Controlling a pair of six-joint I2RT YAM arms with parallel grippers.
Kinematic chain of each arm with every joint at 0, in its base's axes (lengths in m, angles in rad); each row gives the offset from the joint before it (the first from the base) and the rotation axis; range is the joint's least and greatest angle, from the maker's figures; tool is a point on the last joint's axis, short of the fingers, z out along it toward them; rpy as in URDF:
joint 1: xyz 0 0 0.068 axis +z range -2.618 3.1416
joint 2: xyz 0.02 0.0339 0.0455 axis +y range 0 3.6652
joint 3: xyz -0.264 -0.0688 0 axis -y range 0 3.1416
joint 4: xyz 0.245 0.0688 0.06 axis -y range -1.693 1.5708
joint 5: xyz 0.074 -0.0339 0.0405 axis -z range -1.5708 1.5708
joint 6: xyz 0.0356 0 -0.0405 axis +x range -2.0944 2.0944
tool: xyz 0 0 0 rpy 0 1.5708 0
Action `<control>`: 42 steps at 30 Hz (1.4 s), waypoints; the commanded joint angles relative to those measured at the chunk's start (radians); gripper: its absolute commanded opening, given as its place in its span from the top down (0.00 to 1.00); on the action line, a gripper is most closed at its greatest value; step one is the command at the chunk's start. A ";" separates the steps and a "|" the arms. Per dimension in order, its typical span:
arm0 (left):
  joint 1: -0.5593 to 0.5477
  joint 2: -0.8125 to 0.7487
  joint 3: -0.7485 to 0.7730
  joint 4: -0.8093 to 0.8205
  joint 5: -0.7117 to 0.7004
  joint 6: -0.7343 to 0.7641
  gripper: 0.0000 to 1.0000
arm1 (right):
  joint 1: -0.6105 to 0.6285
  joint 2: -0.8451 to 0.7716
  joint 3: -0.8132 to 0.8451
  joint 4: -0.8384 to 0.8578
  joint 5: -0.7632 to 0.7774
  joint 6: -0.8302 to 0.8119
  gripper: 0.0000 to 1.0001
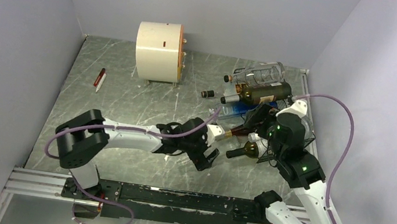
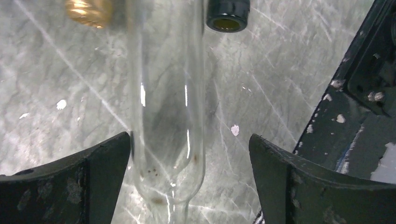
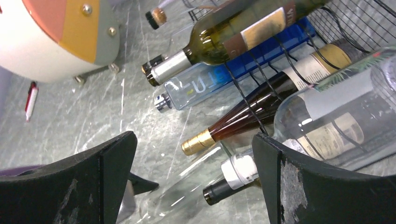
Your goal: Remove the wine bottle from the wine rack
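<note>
Left gripper spread astride a clear bottle (right gripper spread too) near the wine rack.

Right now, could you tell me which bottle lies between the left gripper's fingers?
The clear glass bottle: it alone runs between the left gripper's open fingers; the gold-foiled bottle and black-capped bottle show only their tops beyond.

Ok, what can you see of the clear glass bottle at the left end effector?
The clear glass bottle is slim and looks empty, with a few brownish specks inside. It lies on the marbled table between the open fingers of the left end effector, close against one finger; contact cannot be told. A gold-foil cap and a black cap flank it beyond.
</note>
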 commanded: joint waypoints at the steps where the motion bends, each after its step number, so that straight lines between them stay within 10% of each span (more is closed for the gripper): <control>1: -0.048 0.089 0.059 0.047 -0.023 0.058 0.01 | 0.000 0.036 0.037 0.029 -0.109 -0.130 0.00; 12: -0.052 0.129 0.008 0.067 -0.193 0.060 0.11 | -0.001 0.031 0.036 0.033 -0.153 -0.181 0.00; 21: -0.052 -0.013 -0.088 0.066 -0.127 -0.002 0.52 | 0.000 0.077 0.035 0.065 -0.202 -0.215 0.00; 33: -0.047 -0.373 -0.115 -0.272 -0.044 -0.082 0.92 | 0.000 0.108 -0.099 0.316 -0.671 -0.298 0.00; 42: 0.054 -0.525 -0.173 -0.387 0.098 -0.342 0.93 | 0.033 0.165 -0.233 0.565 -0.856 -0.287 0.00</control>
